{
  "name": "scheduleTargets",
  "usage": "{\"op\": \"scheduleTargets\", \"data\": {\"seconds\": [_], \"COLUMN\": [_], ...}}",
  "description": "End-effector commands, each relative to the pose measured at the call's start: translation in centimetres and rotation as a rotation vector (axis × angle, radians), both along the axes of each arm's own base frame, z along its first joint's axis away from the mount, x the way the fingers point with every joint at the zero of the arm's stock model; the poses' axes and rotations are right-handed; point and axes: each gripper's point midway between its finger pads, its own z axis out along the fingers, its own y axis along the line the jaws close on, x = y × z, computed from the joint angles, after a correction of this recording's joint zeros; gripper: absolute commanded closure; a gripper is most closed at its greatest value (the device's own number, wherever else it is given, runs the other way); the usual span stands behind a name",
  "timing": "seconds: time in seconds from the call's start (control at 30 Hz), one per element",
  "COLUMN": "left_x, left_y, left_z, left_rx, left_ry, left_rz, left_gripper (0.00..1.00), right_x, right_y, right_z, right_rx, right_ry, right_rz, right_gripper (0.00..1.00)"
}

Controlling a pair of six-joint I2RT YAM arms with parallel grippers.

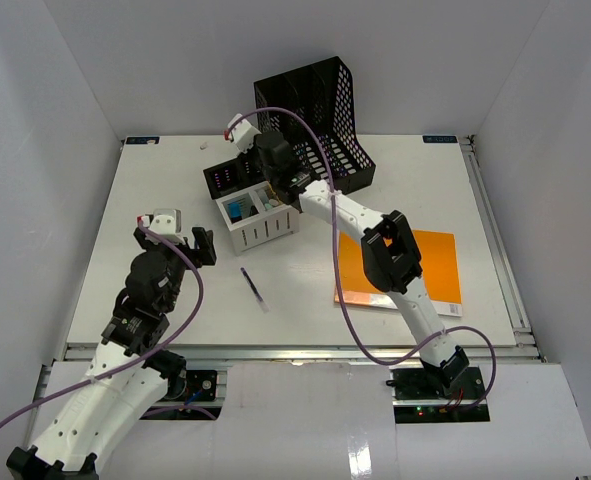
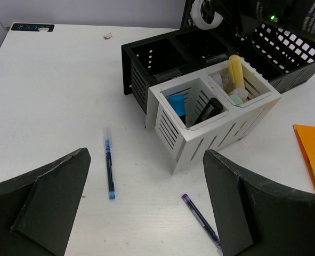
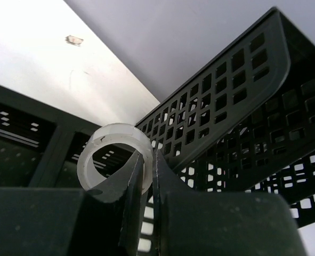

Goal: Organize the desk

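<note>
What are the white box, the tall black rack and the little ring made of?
White box: probably hard plastic, matte, with neatly moulded slots in its walls.
Black rack: looks like plastic too, slightly shiny, with a grid of small holes; coated metal is possible.
Ring: cloudy and see-through, so likely a roll of clear tape, though that is uncertain.

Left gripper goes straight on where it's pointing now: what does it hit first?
Likely the white organizer, dead ahead of the left gripper. If pitched down, bare desk between the blue pen and purple pen first. Depth unclear.
</note>
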Motion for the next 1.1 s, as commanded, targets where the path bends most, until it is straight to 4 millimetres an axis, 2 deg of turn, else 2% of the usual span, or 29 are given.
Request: {"op": "scheduleTargets", "data": {"seconds": [0.0, 0.13, 0.17, 0.23, 0.37, 0.43, 0.5, 0.57, 0.63, 0.7, 0.77, 0.83, 0.87, 0.93, 1.0, 1.07], "left_x": [0.1, 0.1, 0.1, 0.1, 0.2, 0.2, 0.3, 0.3, 0.3, 0.4, 0.6, 0.9, 1.1, 2.0, 3.1, 4.4], "left_y": [0.5, 0.5, 0.5, 0.6, 0.5, 0.4, 0.4, 0.3, 0.3, 0.0, -0.3, -0.6, -0.7, -0.7, -0.3, 0.6], "left_z": [-0.3, -0.3, -0.3, -0.3, -0.5, -0.6, -0.7, -0.8, -0.9, -1.1, -1.6, -2.2, -2.7, -4.2, -5.7, -8.0], "left_rx": [0.015, 0.015, 0.015, 0.015, 0.015, 0.017, 0.017, 0.016, 0.016, 0.015, 0.013, 0.013, 0.012, 0.014, -0.018, -0.091], "left_ry": [0.008, 0.008, 0.009, 0.008, 0.015, 0.018, 0.022, 0.027, 0.03, 0.038, 0.056, 0.085, 0.108, 0.172, 0.246, 0.348], "left_rz": [0.022, 0.024, 0.024, 0.026, 0.025, 0.023, 0.023, 0.02, 0.019, 0.009, -0.002, -0.008, -0.008, -0.004, 0.003, 0.001], "left_gripper": [0.02, 0.02, 0.02, 0.02, 0.02, 0.02, 0.02, 0.02, 0.02, 0.02, 0.02, 0.03, 0.05, 0.12, 0.22, 0.39], "right_x": [1.8, 1.7, 1.6, 1.3, 0.7, 0.4, 0.0, -0.8, -1.5, -3.6, -5.3, -8.5, -10.9, -17.0, -23.0, -27.5], "right_y": [-0.7, -0.7, -0.9, -0.9, -1.0, -1.1, -1.1, -1.1, -1.1, -1.3, -1.1, -0.9, -0.7, -1.5, -3.7, -6.3], "right_z": [5.0, 1.1, 0.7, -0.9, -2.1, -1.9, -1.0, 1.0, 2.8, 7.1, 8.3, 9.9, 9.4, 7.4, 5.1, 3.5], "right_rx": [0.139, 0.105, 0.103, 0.087, 0.067, 0.071, 0.086, 0.118, 0.144, 0.197, 0.191, 0.131, 0.073, -0.007, -0.017, 0.006], "right_ry": [-0.172, -0.128, -0.121, -0.094, -0.07, -0.062, -0.054, -0.048, -0.037, -0.024, 0.019, 0.058, 0.102, 0.223, 0.345, 0.43], "right_rz": [-0.086, -0.075, -0.076, -0.068, -0.047, -0.042, -0.029, -0.006, 0.019, 0.082, 0.158, 0.313, 0.444, 0.756, 1.027, 1.166], "right_gripper": [0.92, 0.89, 0.87, 0.8, 0.58, 0.43, 0.33, 0.26, 0.24, 0.23, 0.19, 0.15, 0.13, 0.07, 0.08, 0.13]}}
